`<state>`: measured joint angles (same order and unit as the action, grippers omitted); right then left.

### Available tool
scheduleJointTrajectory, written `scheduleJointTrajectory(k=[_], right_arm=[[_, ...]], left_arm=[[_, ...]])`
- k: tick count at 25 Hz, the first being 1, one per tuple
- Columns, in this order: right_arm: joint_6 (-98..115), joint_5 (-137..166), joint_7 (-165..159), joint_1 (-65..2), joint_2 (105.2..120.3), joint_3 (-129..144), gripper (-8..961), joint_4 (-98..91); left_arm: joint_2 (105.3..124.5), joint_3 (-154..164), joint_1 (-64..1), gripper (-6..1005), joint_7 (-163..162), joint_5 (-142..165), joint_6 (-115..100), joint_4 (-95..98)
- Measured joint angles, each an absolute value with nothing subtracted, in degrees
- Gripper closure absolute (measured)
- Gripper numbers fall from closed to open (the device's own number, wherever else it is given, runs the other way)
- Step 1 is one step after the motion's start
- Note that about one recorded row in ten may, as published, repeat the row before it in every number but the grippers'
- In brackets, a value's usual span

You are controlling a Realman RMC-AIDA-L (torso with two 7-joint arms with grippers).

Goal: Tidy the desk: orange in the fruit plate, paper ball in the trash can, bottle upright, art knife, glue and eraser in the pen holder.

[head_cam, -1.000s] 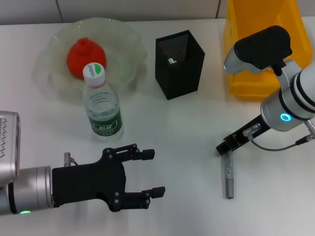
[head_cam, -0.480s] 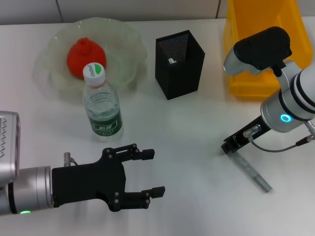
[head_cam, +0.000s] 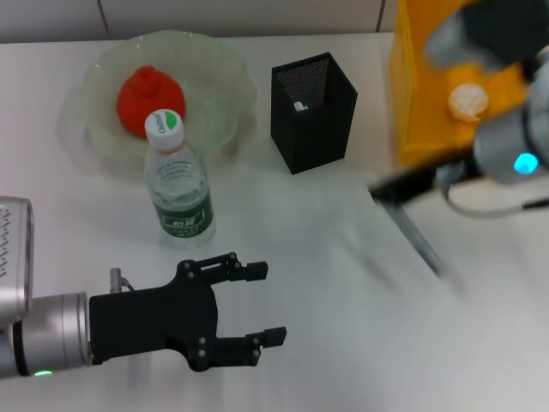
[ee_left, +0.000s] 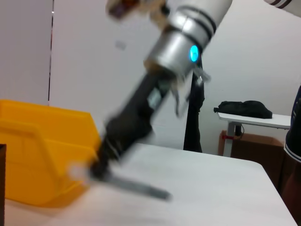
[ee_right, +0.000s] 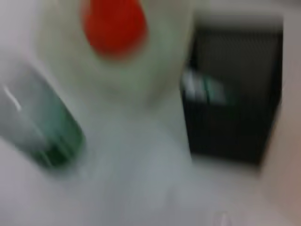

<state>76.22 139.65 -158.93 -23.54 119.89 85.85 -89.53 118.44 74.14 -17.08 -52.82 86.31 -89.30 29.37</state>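
Note:
My right gripper [head_cam: 388, 194] is shut on one end of the grey art knife [head_cam: 418, 238] and holds it off the table, in front of the yellow trash can [head_cam: 412, 103]; the same gripper [ee_left: 99, 170] and knife [ee_left: 141, 188] show in the left wrist view. The paper ball [head_cam: 467, 100] lies in the trash can. The orange [head_cam: 147, 93] sits in the fruit plate [head_cam: 219, 69]. In front of the plate the bottle [head_cam: 177, 184] stands upright. A small white item shows inside the black pen holder [head_cam: 313, 116]; glue and eraser are otherwise hidden. My left gripper [head_cam: 260, 303] rests open, low at the near left.
The blurred right wrist view shows the orange [ee_right: 113, 23], the bottle [ee_right: 47, 136] and the pen holder [ee_right: 233, 94]. White tabletop [head_cam: 326, 343] stretches between my two grippers.
My right gripper has risen and moved toward the back of the table with the art knife, whose free end swung to the right. The left arm has stayed still.

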Motion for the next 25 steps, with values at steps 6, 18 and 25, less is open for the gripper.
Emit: scheduleJointTrajectory(k=[6, 18, 25], right_arm=[[64.7, 112.6, -137.3, -18.8, 119.67, 77.8, 818, -86.4], [56.3, 57.3, -66.1, -30.5, 119.42, 76.6, 823, -40.7], [56.5, 51.8, -49.8, -38.9, 119.72, 77.1, 812, -24.0]], left_arm=[[118.48, 74.3, -17.3, 199, -52.7, 86.3, -89.3, 29.1], [118.48, 74.3, -17.0, 199, -52.8, 86.3, -89.3, 29.1], [118.48, 74.0, -16.9, 199, -52.5, 86.3, -89.3, 29.1]])
